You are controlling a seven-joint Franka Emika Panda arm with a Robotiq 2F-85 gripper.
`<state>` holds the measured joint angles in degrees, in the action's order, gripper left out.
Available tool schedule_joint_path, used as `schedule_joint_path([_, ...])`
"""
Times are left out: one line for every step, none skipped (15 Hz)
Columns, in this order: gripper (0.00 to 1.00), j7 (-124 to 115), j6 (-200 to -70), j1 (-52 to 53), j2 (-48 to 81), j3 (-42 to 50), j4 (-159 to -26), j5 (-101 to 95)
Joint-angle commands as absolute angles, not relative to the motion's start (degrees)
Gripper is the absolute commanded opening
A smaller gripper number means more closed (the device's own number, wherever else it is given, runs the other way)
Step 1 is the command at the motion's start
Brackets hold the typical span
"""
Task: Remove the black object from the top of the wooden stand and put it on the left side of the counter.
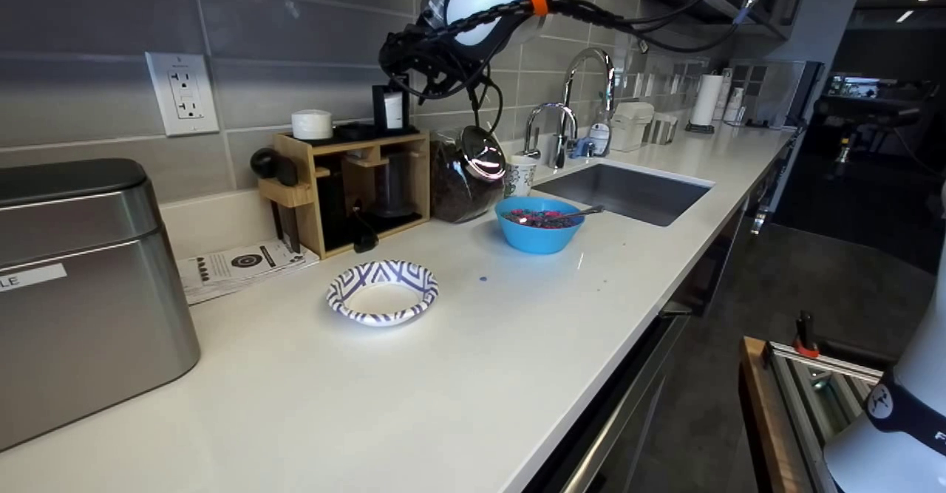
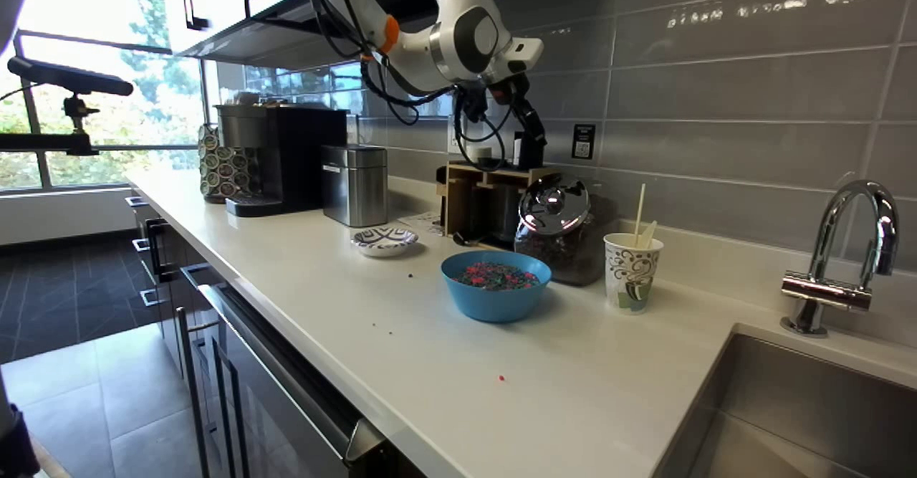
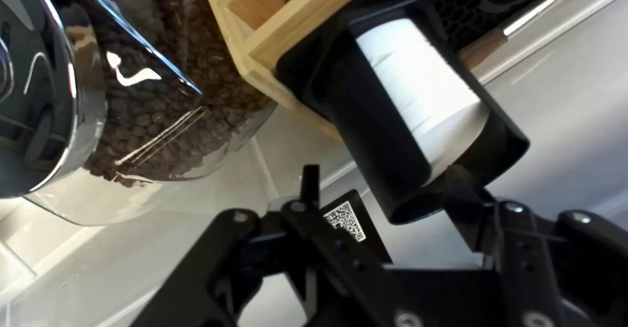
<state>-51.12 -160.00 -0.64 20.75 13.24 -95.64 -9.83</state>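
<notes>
The black object (image 1: 380, 109), an upright black holder with a white patch, stands on top of the wooden stand (image 1: 301, 190) at its end by the jar. It also shows in an exterior view (image 2: 531, 151) and in the wrist view (image 3: 378, 116). My gripper (image 3: 382, 177) is open at the object's open top end. One fingertip is apart from the object, on the jar side; the other overlaps its rim, and I cannot tell whether it touches. In an exterior view my gripper (image 2: 534, 130) is just above the object. The off-white counter (image 1: 384, 397) runs below.
A white cup-like item (image 1: 312, 124) shares the stand's top. A glass jar of beans (image 1: 462, 182) stands beside the stand. A blue bowl (image 1: 538, 234), a patterned paper bowl (image 1: 382, 319), a paper cup (image 2: 632, 274) and a grey metal box (image 1: 96, 315) stand on the counter.
</notes>
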Motion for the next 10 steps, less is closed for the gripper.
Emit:
schedule_joint_path([0.44,-55.3,-163.0,1.4,22.5,16.0,-94.3,-13.0])
schedule_joint_path([0.37,-55.9,-163.5,1.8,22.6,16.5,-94.3,-13.6])
schedule_joint_path([0.37,-56.6,-164.0,2.3,22.8,17.3,-94.1,-14.4])
schedule_joint_path([0.38,-57.0,-164.2,2.7,22.9,17.9,-94.0,-14.9])
schedule_joint_path([0.33,-57.5,-164.4,3.1,23.0,18.4,-94.0,-15.5])
schedule_joint_path([0.35,-57.8,-164.4,3.5,23.1,18.9,-94.0,-15.9])
schedule_joint_path([0.32,-58.2,-164.3,3.9,23.3,19.3,-93.9,-16.3])
schedule_joint_path([0.32,-58.3,-164.3,4.2,23.3,19.6,-93.9,-16.6])
schedule_joint_path([0.31,-58.4,-164.3,4.5,23.4,19.9,-94.0,-16.9])
schedule_joint_path([0.31,-58.5,-164.2,4.8,23.4,20.2,-94.0,-17.1])
